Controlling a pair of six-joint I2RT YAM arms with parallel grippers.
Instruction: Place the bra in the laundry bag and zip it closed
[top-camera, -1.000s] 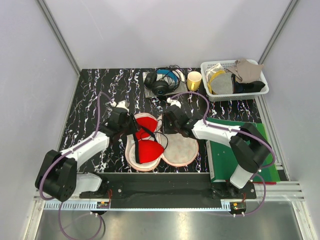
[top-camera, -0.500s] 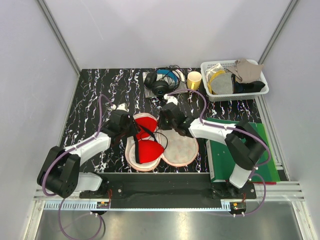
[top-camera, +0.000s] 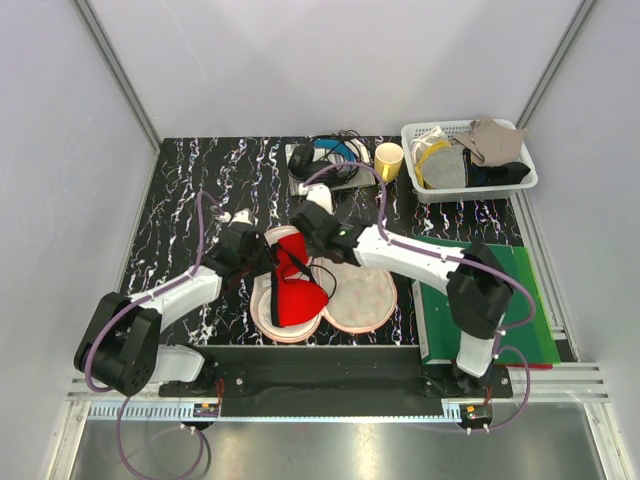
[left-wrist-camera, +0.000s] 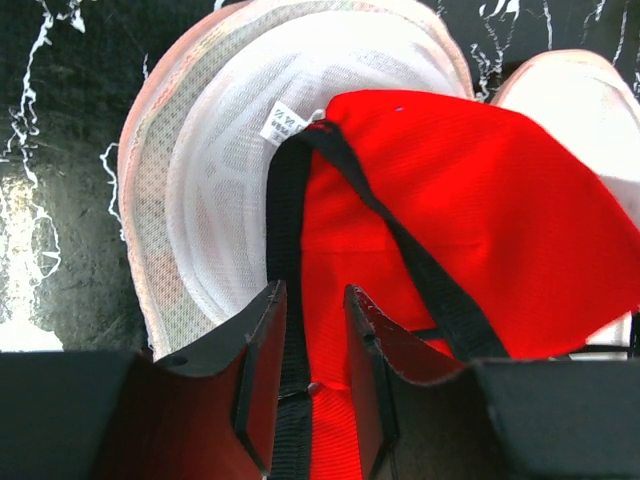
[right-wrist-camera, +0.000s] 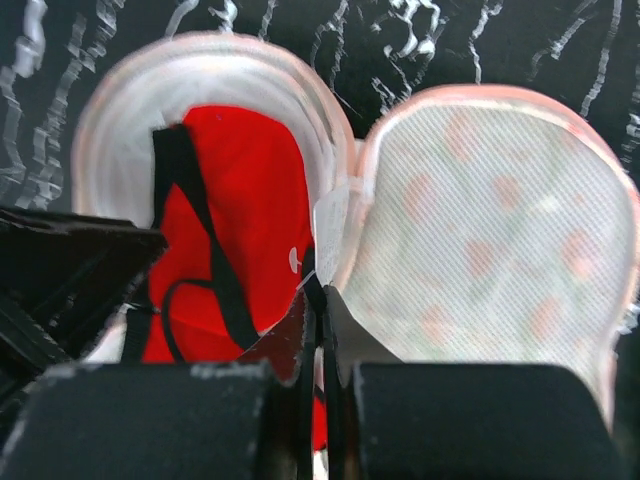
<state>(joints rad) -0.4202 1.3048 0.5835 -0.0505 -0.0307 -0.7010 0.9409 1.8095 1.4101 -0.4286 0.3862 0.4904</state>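
The laundry bag (top-camera: 365, 295) lies open on the black marbled table, its two lobes side by side. The red bra (top-camera: 297, 300) with black straps rests in the bag's left lobe. My left gripper (top-camera: 266, 260) is at the left lobe. In the left wrist view, my left gripper (left-wrist-camera: 312, 295) has its jaws a narrow gap apart, with the bra's (left-wrist-camera: 480, 220) red fabric and a black strap between them, above the bag's white mesh lining (left-wrist-camera: 215, 180). My right gripper (top-camera: 318, 248) sits at the seam between the lobes. In the right wrist view, my right gripper (right-wrist-camera: 318, 290) is shut on a black strap, between the bra (right-wrist-camera: 240, 210) and the printed lobe (right-wrist-camera: 490, 230).
Black headphones (top-camera: 322, 162) and a yellow cup (top-camera: 388, 160) stand at the back. A white basket (top-camera: 472, 191) of cloths is at the back right. A green mat (top-camera: 535, 330) lies at the right. Grey walls close in both sides.
My right gripper has risen a little at the seam beside the bra. My left gripper has stayed on the bra.
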